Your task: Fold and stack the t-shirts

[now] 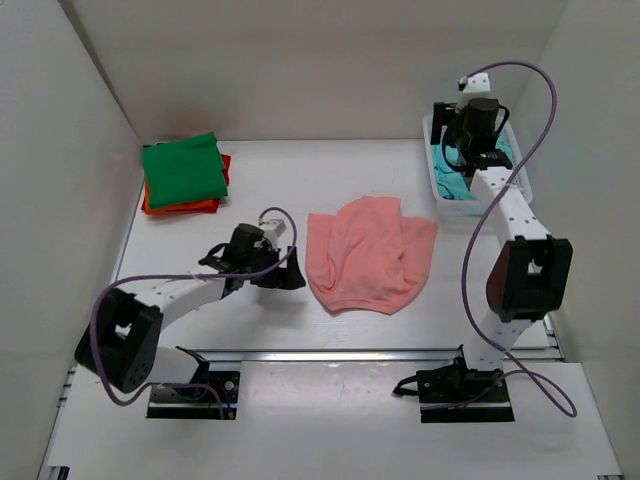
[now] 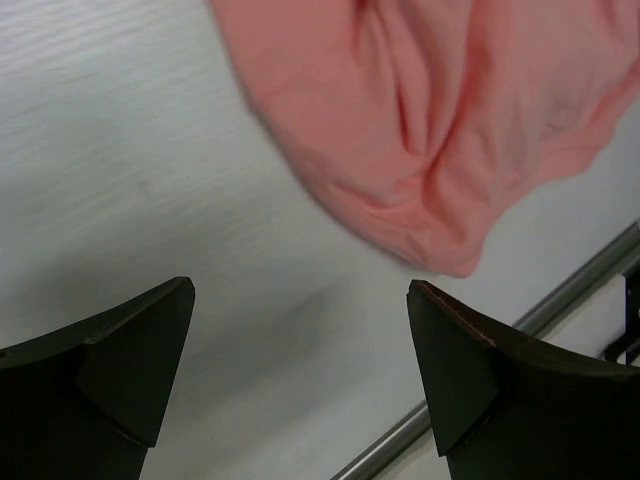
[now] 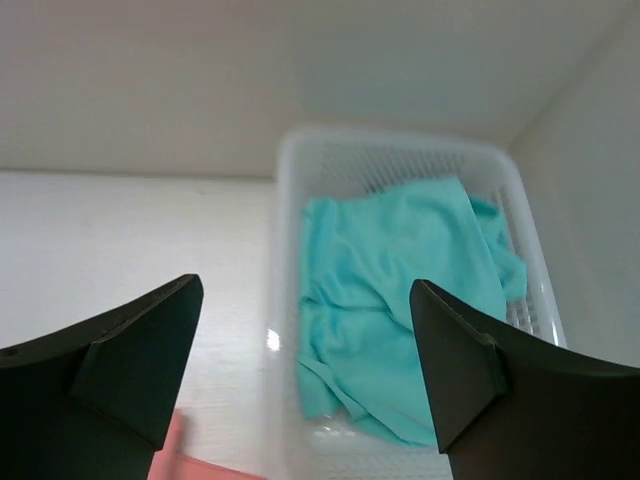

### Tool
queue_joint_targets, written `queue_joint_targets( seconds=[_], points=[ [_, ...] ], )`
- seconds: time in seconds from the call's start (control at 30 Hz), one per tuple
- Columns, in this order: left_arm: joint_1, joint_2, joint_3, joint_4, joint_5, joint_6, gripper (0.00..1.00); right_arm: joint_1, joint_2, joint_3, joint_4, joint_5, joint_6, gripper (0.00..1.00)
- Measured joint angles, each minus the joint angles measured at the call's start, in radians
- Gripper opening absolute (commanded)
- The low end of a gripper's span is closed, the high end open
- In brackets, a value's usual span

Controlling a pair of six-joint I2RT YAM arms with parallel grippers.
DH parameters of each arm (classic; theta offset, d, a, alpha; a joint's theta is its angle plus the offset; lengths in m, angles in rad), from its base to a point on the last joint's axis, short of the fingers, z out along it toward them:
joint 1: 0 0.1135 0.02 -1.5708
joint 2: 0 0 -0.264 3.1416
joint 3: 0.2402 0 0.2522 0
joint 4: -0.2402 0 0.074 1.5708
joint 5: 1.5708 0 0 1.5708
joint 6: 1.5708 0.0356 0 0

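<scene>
Flattening the crumpled salmon pink cloth t-shirt point(image 1: 368, 255) looks to be the step in hand: left gripper point(image 2: 300, 287) and right gripper point(image 3: 306, 284), both wide open and empty, must pinch its edges.

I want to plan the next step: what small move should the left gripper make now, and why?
Probably ease the left gripper forward onto the nearest edge of the salmon pink t-shirt and close there: the shirt lies crumpled and unfolded, and the open jaws stand just short of it.
</scene>
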Motion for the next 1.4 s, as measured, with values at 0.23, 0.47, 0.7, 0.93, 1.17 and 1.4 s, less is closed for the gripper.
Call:
queue_joint_targets(
  seconds=[0.23, 0.47, 0.7, 0.93, 1.17, 1.4],
  points=[
    [-0.172, 0.178, 0.063, 0.074, 0.033, -0.081, 0.99, 0.161, -0.325, -0.060, -0.027, 0.032, 0.028, 0.91],
    [-0.236, 0.340, 0.115, 0.322, 0.083, -0.254, 0.80, 0.134, -0.769, -0.644, -0.050, -0.037, 0.256, 0.92],
    [-0.221, 0.386, 0.086, 0.375, 0.140, -0.344, 0.00, 0.175, -0.877, -0.867, -0.207, -0.135, 0.366, 0.47],
    [-0.173, 0.102, 0.053, 0.280, 0.080, -0.348, 0.00, 0.066, -0.968, -1.147, -0.228, -0.255, 0.564, 0.59],
    [-0.158, 0.033, 0.035, 0.243, 0.046, -0.346, 0.00, 0.192, -0.771, -1.253, -0.066, -0.350, 0.781, 0.70],
    [-0.099, -0.040, -0.003, 0.163, 0.045, -0.338, 0.00, 0.266, -0.514, -1.166, 0.064, -0.428, 0.889, 0.00]
  ],
)
